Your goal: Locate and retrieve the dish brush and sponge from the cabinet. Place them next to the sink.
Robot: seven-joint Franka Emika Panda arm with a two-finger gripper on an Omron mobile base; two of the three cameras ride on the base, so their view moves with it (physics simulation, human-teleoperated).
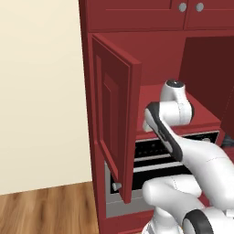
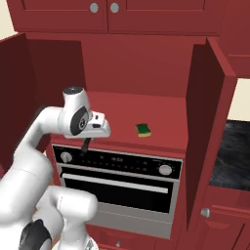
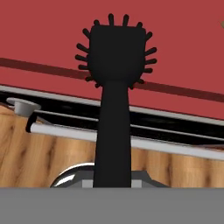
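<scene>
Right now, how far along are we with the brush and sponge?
Done: both cabinet doors stand open. In hand: the gripper is shut on the brush, held out in front of the oven. Left: the sponge lies on the cabinet shelf; both items must go beside the sink.

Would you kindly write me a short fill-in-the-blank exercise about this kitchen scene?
1. The gripper is shut on the black bristled dish ____.
2. The small yellow sponge with a green top lies on the shelf of the tall dark red ____.
3. Both panelled cabinet doors stand ____.
4. Below the shelf sits a black-and-silver ____.

Missing words: brush; cabinet; open; oven
</scene>
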